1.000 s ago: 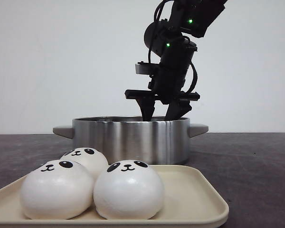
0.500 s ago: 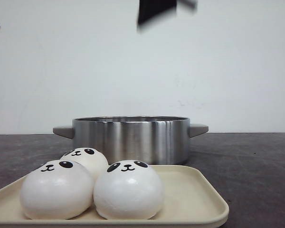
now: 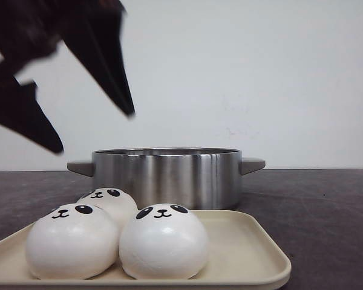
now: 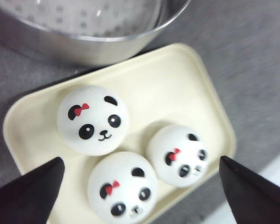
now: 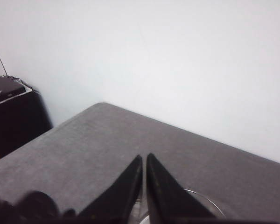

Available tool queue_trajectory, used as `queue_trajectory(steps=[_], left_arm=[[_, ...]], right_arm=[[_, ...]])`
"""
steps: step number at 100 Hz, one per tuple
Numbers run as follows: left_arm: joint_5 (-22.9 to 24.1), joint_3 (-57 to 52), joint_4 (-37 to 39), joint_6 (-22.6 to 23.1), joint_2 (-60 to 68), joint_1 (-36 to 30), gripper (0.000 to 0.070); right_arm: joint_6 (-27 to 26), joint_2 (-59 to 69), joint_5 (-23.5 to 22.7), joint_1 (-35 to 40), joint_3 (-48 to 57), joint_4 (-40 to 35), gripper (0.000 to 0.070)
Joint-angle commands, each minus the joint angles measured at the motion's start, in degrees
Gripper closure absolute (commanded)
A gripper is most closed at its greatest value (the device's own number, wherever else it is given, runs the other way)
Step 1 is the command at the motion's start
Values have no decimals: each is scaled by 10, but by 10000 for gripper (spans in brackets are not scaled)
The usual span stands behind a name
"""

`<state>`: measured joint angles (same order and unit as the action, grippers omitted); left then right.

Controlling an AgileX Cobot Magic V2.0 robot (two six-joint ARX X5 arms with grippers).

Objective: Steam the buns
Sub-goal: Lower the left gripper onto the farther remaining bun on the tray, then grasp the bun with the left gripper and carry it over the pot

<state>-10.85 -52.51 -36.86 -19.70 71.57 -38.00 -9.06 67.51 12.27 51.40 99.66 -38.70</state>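
Note:
Three white panda-faced buns (image 3: 163, 241) lie together on a cream tray (image 3: 254, 254) at the front, with the steel pot (image 3: 169, 178) just behind. My left gripper (image 3: 94, 130) hangs open above the tray's left side, blurred. From the left wrist the buns (image 4: 93, 119) show red bows, and the left gripper (image 4: 141, 159) spreads wide over the two nearer ones, touching none. The right gripper (image 5: 144, 156) is shut on nothing, high above the table, and out of the front view.
The pot has grey side handles (image 3: 252, 164) and a perforated insert (image 4: 84, 16). A glass lid's rim (image 5: 207, 200) shows by the right fingers. Dark grey table (image 3: 327, 211) runs to a white wall. A black box (image 5: 14, 116) stands beyond the table's far corner.
The right arm rose from the pot and left the front view. The left gripper, open, swung in at the upper left above the tray. The buns have not moved.

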Motion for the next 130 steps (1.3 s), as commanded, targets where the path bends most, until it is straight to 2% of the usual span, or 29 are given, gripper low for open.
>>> queue_trajectory(steps=[1, 16, 29, 62, 66, 71, 76, 83, 84, 99, 121, 130], left_arm=[[14, -8, 19, -9, 31, -8, 75], [20, -8, 55, -10, 93, -11, 74], [25, -8, 78, -32, 136, -11, 75], [26, -8, 95, -40, 194, -11, 82], [28, -8, 95, -40, 194, -11, 136], [30, -8, 95, -40, 194, -11, 259], [30, -8, 94, -38, 194, -11, 413], [39, -8, 93, -35, 193, -10, 690], [41, -8, 92, -36, 193, -9, 700], [73, -13, 79, -36, 158, -9, 689], [34, -14, 78, -35, 22, -10, 689], [36, -15, 95, -35, -42, -10, 689]], right_arm=[[4, 1, 3, 7, 11, 0, 693], [-11, -6, 2, 7, 11, -12, 693], [-15, -6, 2, 7, 11, -19, 693], [-14, -6, 2, 10, 11, -21, 693], [-14, -6, 2, 10, 11, -21, 693], [-14, -6, 2, 10, 11, -23, 693], [-14, -6, 3, 10, 11, -25, 693], [-14, -5, 3, 10, 11, -29, 693], [-14, -5, 3, 10, 11, -30, 693], [-14, -5, 5, 10, 10, -42, 693], [-25, -6, 9, 13, 10, -33, 693], [-25, -6, 9, 18, 10, -31, 693]])
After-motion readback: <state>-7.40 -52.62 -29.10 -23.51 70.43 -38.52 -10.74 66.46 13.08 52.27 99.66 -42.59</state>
